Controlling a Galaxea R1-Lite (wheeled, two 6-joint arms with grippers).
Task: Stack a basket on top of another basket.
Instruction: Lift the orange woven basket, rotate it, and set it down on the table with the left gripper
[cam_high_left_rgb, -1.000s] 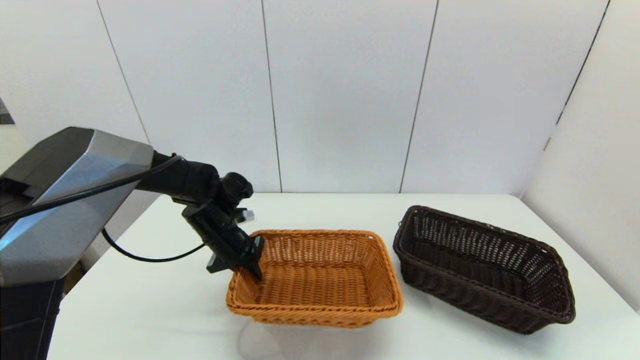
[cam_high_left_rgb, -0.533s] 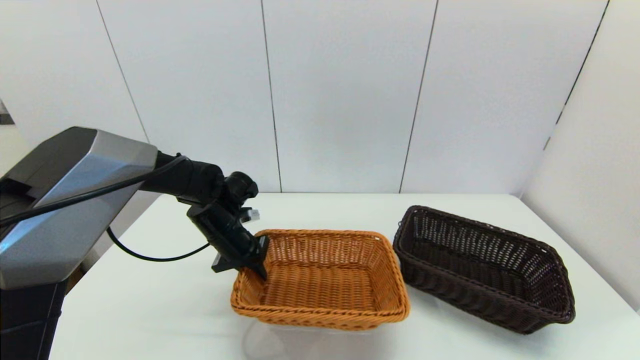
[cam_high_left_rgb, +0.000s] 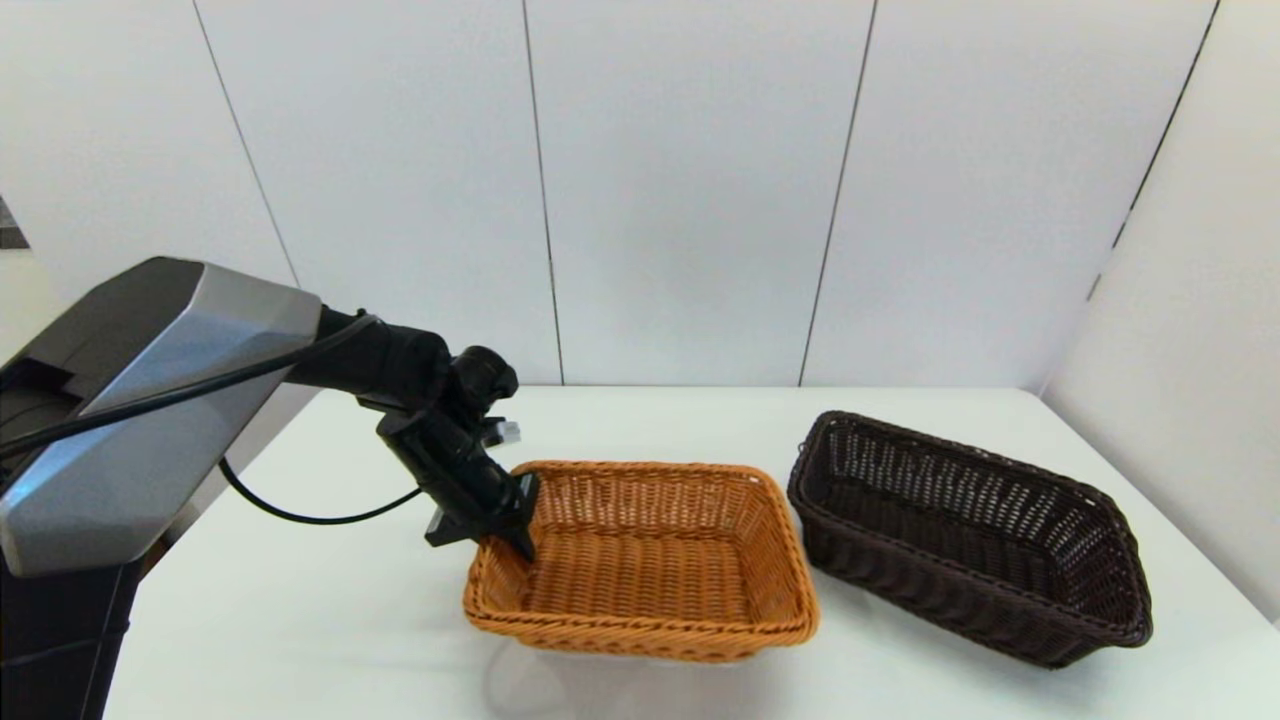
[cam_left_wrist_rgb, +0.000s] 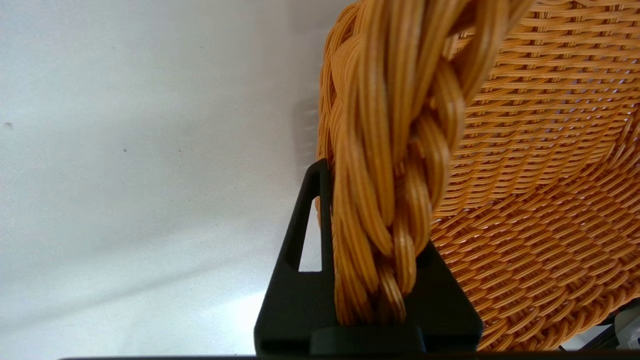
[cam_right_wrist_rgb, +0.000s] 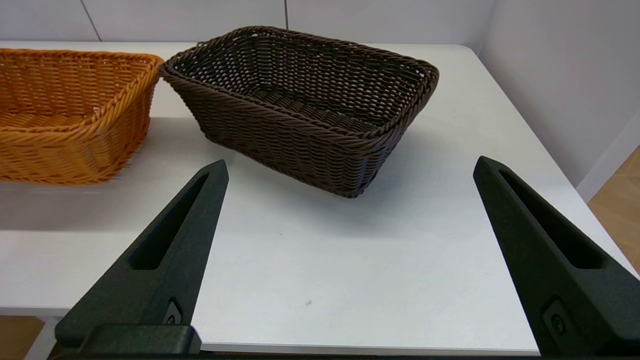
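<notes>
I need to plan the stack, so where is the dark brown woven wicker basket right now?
In the head view, the dark brown woven wicker basket sits on the white table's right side, just right of the orange-tan woven wicker basket.

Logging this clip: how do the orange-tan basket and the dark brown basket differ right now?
The orange-tan basket is clamped at its rim by the left gripper and rests on the table; the dark brown basket sits untouched on the table. The brown one's sides are more openwork. Both are rectangular, braided-rimmed, empty.
</notes>
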